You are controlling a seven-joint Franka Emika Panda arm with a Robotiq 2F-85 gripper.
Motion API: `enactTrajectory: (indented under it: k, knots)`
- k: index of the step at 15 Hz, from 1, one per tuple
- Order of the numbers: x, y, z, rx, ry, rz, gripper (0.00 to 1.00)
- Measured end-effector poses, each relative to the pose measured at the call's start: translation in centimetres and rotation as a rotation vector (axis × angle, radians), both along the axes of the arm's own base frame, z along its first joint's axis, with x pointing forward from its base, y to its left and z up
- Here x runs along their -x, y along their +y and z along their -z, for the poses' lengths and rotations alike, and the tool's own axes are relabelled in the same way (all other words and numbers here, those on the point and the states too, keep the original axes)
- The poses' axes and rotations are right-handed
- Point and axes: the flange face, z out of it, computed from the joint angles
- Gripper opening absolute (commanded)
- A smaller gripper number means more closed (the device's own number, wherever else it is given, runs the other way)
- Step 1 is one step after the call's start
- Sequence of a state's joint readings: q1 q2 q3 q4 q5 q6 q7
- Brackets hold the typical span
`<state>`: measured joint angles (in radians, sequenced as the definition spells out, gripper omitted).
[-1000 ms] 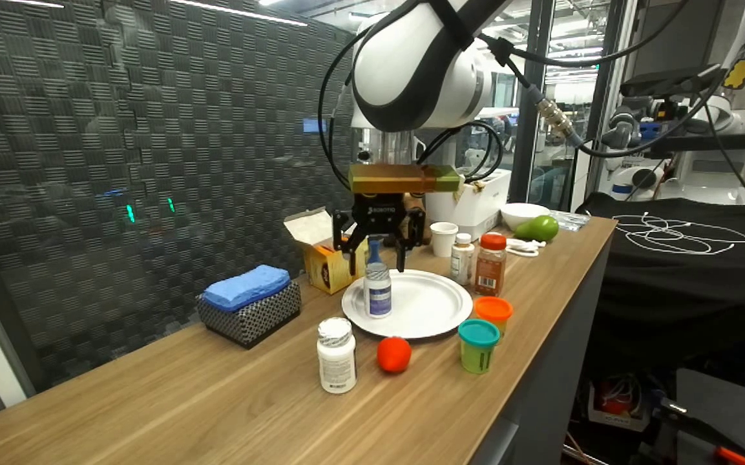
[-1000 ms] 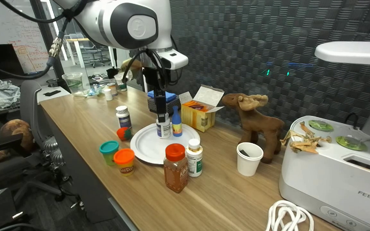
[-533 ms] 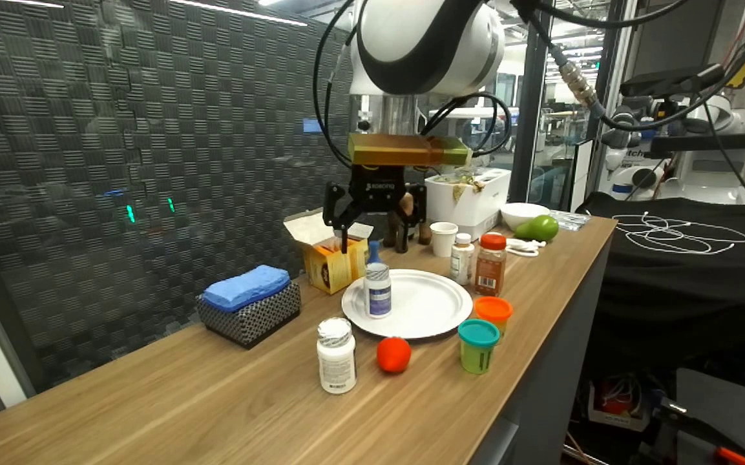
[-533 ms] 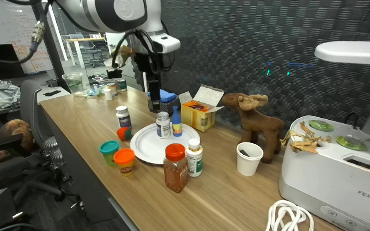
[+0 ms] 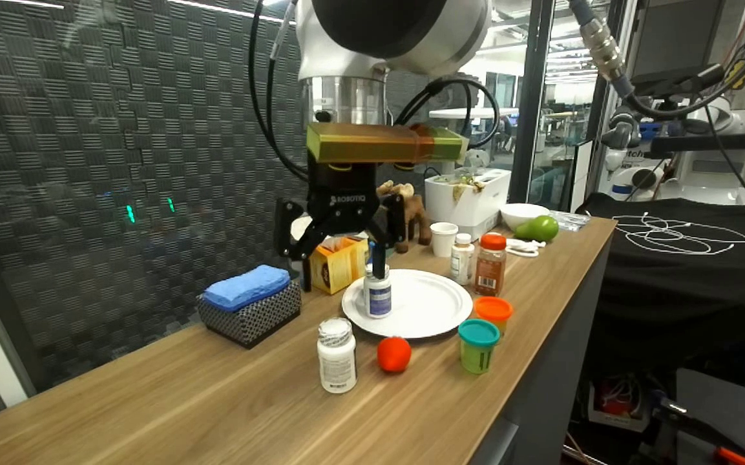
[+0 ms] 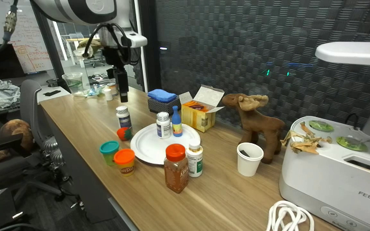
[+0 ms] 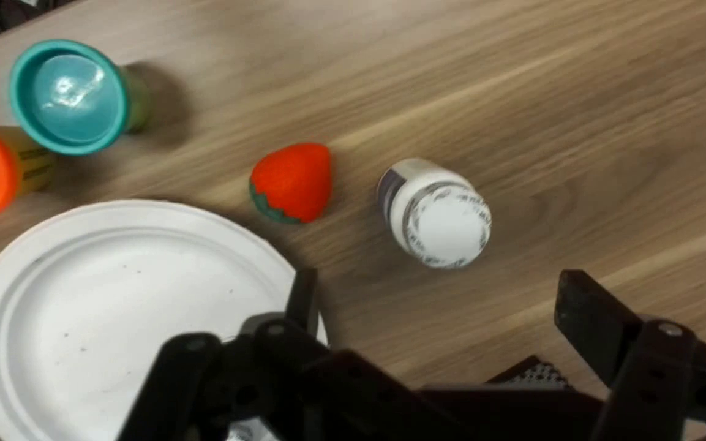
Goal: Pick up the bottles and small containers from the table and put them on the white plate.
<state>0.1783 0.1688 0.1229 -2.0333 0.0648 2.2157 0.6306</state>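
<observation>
My black two-fingered gripper (image 7: pixel 435 288) hangs above the long light-brown wood-grained countertop (image 5: pixel 152 394). Finger state: my two fingers (image 7: pixel 594 324) stand wide apart, with wood surface visible between the tips.

In the wrist view, a small white labelled pill bottle (image 7: pixel 441 223) appears between the fingertips and beyond them. It stands upright on the countertop, apart from my fingers and near the plain round white plate (image 5: pixel 430 303). A red strawberry-shaped object (image 7: pixel 294 180) with green leaves rests just beside it.

On the plate: a second white labelled pill bottle (image 6: pixel 163 128), upright, and a slim blue bottle (image 6: pixel 176 123) with a yellow band, upright, just beside the first item.

On the countertop, near the plate: a green cylindrical tub (image 5: pixel 477 355) with a teal lid; just beside it, a yellow cylindrical tub (image 6: pixel 126 168) with an orange lid; a reddish-brown square-sided bottle (image 6: pixel 176 173) with a red cap, upright; just beside that, a white round bottle (image 6: pixel 195 158) with a green label, upright. A folded blue cloth (image 6: pixel 161 95) lies on a dark patterned box (image 6: pixel 164 106), near a yellow carton (image 6: pixel 196 118) with raised flaps.
</observation>
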Motion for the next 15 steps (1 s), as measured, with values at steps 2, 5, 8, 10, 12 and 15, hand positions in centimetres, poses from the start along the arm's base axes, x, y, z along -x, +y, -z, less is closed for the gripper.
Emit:
enactTrajectory:
  k: [2,5,8,10,12,15]
  knots:
    - [0.5,1.9,1.2,-0.003,0.019,-0.067,1.00]
    - [0.7,3.1,3.3,-0.004,0.050,-0.148,1.00]
    - [0.3,3.1,5.0,-0.008,0.074,-0.195,1.00]
    - [-0.2,3.1,5.6,-0.013,0.079,-0.210,0.74]
    - [-0.7,3.1,5.7,-0.025,0.077,-0.218,0.57]
    - [-1.2,2.9,5.4,-0.035,0.070,-0.223,0.34]
